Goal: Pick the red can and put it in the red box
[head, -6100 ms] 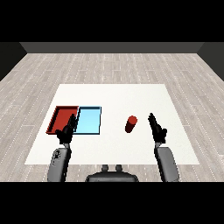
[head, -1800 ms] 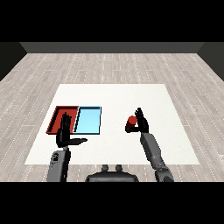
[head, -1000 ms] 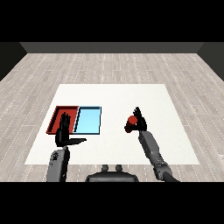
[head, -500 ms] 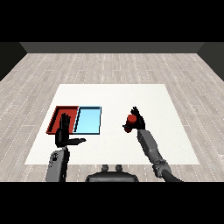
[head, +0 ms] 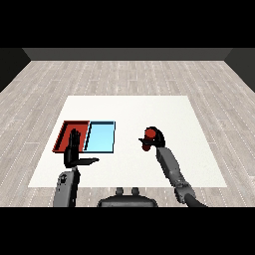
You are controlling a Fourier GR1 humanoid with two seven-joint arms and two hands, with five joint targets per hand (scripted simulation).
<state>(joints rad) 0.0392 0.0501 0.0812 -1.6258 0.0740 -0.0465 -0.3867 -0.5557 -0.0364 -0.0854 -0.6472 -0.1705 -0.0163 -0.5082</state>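
Nothing readable is showing up anywhere here: no text, labels, brands, numbers or signs.

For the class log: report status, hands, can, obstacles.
Right hand shut on red can. Left hand open by red tray. Light blue tray lies between can and red tray.
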